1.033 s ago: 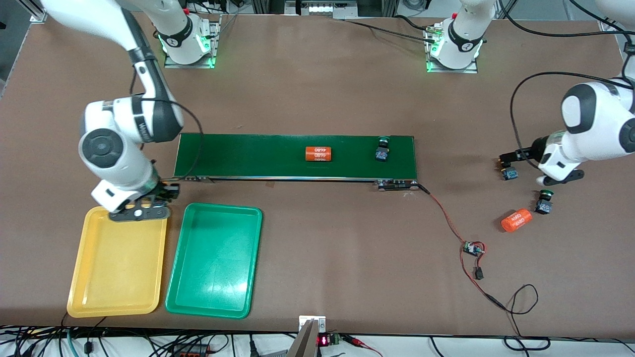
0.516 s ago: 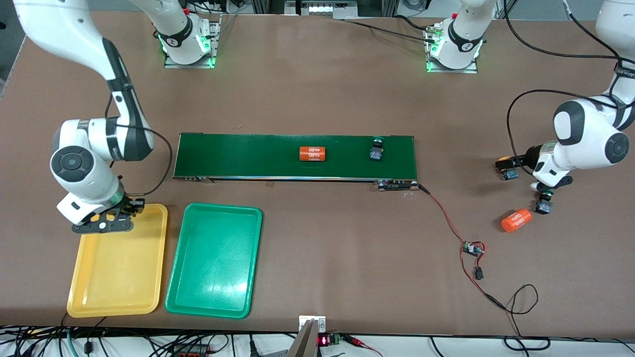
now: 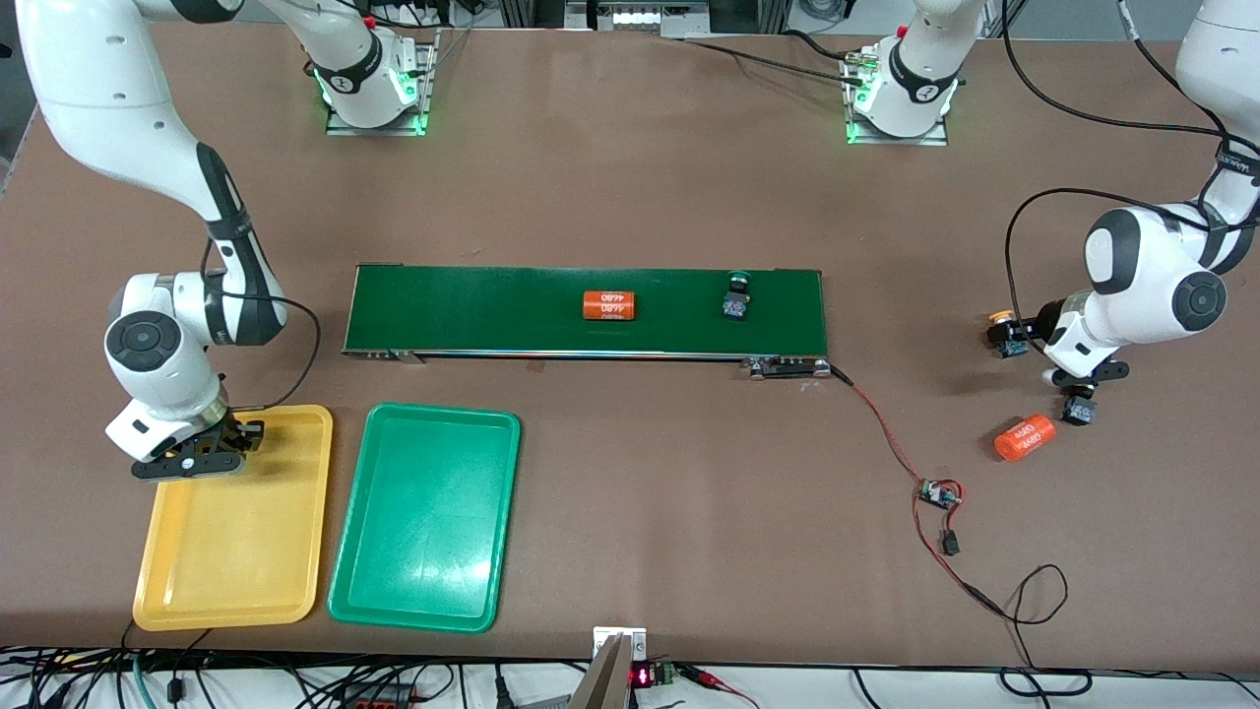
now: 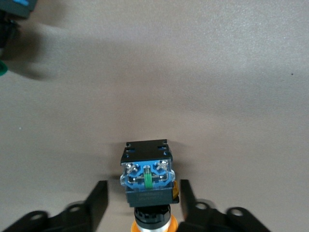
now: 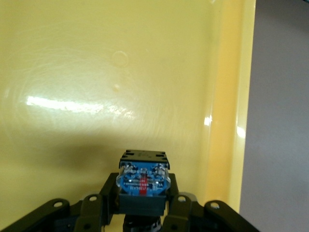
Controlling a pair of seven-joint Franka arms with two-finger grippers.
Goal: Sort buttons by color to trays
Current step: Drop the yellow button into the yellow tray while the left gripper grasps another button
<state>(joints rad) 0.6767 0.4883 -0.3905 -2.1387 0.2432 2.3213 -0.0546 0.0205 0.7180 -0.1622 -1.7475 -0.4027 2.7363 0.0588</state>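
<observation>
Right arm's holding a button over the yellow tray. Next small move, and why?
Probably lower the right gripper slightly and open it: it is shut on a button directly over the yellow tray, inside its rim. The cap's colour is hidden. The left gripper brackets another button on the table, not yet closed.

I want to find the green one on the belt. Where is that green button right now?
The green button lies on the conveyor belt, toward the left arm's end of it, beside the orange cylinder.
</observation>
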